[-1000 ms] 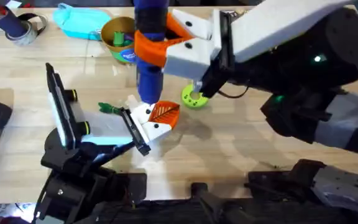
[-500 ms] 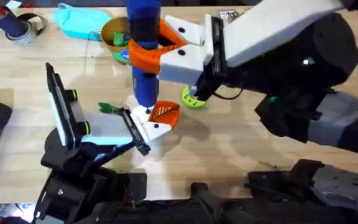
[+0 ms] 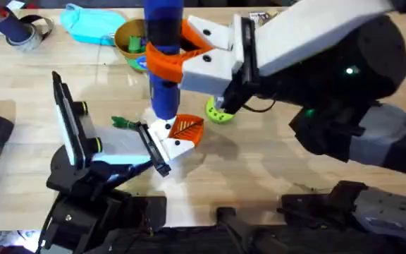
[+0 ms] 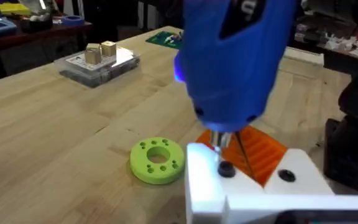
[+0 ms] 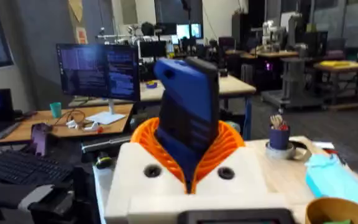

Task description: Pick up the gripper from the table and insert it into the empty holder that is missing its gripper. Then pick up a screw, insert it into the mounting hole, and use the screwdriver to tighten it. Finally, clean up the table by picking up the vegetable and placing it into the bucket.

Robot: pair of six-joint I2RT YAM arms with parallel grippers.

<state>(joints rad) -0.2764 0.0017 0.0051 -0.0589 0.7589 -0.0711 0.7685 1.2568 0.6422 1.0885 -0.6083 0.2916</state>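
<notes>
The blue screwdriver [image 3: 164,63] stands upright, and my right gripper [image 3: 168,58] is shut on it with its orange pads [image 5: 229,140] around the body. Its metal bit [image 4: 219,140] points down at a black screw [image 4: 226,168] in the white block of the gripper [image 3: 178,134], whose orange ribbed finger [image 4: 260,149] points away. That block sits at the black clamp bracket [image 3: 154,152] at the end of my left arm [image 3: 83,137]. The vegetable [image 3: 124,123] lies on the table just left of the bracket. At the back stands the gold bucket [image 3: 134,41].
A lime-green ring disc [image 3: 219,111] lies right of the block. A light blue tray [image 3: 90,25] and a dark cup with a tape roll [image 3: 20,28] stand at the back left. A clear plastic box [image 4: 98,59] sits farther off.
My right gripper has carried the screwdriver slightly to the left over the white block, then held it still. My left arm, the vegetable and disc have not moved.
</notes>
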